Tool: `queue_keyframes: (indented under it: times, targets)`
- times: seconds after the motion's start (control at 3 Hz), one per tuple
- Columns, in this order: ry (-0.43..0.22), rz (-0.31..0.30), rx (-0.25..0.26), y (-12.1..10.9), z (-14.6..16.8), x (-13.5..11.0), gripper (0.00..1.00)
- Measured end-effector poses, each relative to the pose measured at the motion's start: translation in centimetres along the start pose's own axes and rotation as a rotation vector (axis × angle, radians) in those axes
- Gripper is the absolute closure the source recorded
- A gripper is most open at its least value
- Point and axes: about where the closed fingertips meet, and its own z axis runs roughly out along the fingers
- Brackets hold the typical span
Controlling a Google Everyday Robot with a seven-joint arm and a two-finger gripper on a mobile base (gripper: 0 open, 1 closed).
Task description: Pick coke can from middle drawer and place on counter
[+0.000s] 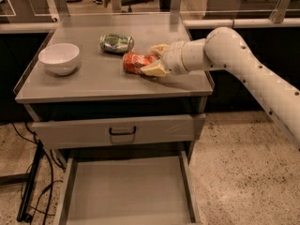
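The coke can [135, 62] lies on its side on the counter [93, 81], right of centre. My gripper [153, 59] reaches in from the right, with one cream finger behind the can's right end and one in front of it. The gripper is opening around the can, and the can rests on the counter top. The middle drawer [126, 191] is pulled out below, and its flat grey floor is bare.
A green-and-silver can [116, 42] lies just behind the coke can. A white bowl [59, 57] stands at the counter's left. The drawer with a black handle [123, 131] is closed under the counter. Black cables [33, 182] run over the floor on the left.
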Motion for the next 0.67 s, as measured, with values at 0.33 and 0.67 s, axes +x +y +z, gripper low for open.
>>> queue_keyframes:
  times: [0.33, 0.67]
  targets:
    - [0.000, 0.000, 0.000, 0.00, 0.00, 0.00, 0.16]
    - [0.000, 0.000, 0.000, 0.00, 0.01, 0.00, 0.00]
